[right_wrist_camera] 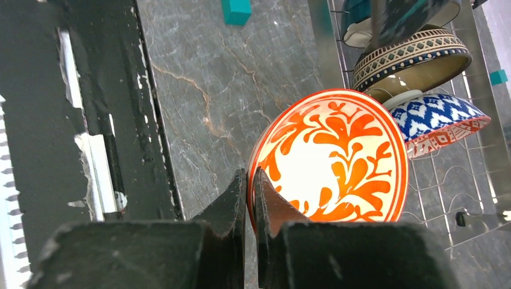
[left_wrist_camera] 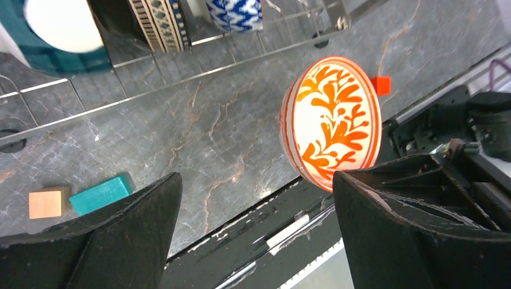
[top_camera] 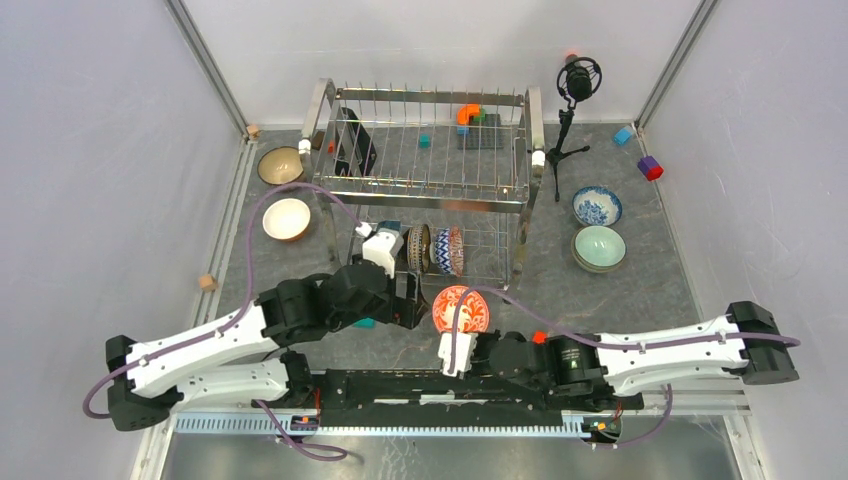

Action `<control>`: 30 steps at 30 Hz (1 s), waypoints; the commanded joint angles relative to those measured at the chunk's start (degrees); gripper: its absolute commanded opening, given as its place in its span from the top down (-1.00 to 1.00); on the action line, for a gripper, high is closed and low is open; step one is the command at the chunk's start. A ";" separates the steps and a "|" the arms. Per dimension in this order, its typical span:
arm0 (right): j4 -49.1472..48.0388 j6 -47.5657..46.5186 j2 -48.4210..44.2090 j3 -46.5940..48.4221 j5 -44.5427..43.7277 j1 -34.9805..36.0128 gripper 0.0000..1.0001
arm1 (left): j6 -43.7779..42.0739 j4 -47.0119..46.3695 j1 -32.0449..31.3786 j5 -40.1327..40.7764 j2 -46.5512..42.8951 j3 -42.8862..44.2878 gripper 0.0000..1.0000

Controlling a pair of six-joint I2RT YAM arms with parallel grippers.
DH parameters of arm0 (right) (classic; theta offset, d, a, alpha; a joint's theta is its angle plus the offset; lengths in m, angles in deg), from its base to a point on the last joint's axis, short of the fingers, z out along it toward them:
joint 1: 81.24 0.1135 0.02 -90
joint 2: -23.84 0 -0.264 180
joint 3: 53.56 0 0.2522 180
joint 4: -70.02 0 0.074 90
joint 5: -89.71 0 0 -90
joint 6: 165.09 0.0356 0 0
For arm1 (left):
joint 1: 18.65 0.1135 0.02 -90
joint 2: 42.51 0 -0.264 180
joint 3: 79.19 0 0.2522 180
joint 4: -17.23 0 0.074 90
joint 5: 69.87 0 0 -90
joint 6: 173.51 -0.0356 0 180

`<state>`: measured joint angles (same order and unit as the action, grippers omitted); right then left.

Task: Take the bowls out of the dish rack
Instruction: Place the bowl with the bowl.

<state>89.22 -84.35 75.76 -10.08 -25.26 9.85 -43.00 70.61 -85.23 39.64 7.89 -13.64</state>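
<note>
Just in front of the dish rack (top_camera: 425, 97), the right gripper (right_wrist_camera: 250, 180) pinches the rim of the tilted orange-and-white floral bowl (right_wrist_camera: 337, 162). The left gripper (left_wrist_camera: 256, 180) hangs spread and empty. The bowl is best levelled and lowered flat onto bare tabletop before the pinch is let go.

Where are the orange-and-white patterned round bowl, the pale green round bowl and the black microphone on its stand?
orange-and-white patterned bowl (top_camera: 461, 309): top external view, centre of its patterned inside.
pale green bowl (top_camera: 599, 247): top external view, middle of its inside.
black microphone (top_camera: 579, 80): top external view, its round head.
</note>
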 commanded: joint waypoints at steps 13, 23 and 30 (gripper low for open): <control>-2.59 -6.63 7.32 6.45 -9.63 6.91 1.00 | -0.82 -2.63 -4.53 -3.10 7.70 -1.61 -0.97; -1.62 -8.12 11.61 8.86 -11.68 10.68 1.00 | 0.71 -1.63 -5.00 0.18 11.39 -1.19 -0.82; -3.28 -8.32 12.55 9.22 -12.69 11.29 1.00 | 1.93 0.44 -6.14 3.13 13.14 -0.22 -0.59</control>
<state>90.72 -91.04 88.42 -4.31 -34.29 20.58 -42.89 70.06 -90.46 39.33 20.28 -15.76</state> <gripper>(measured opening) 0.085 0.830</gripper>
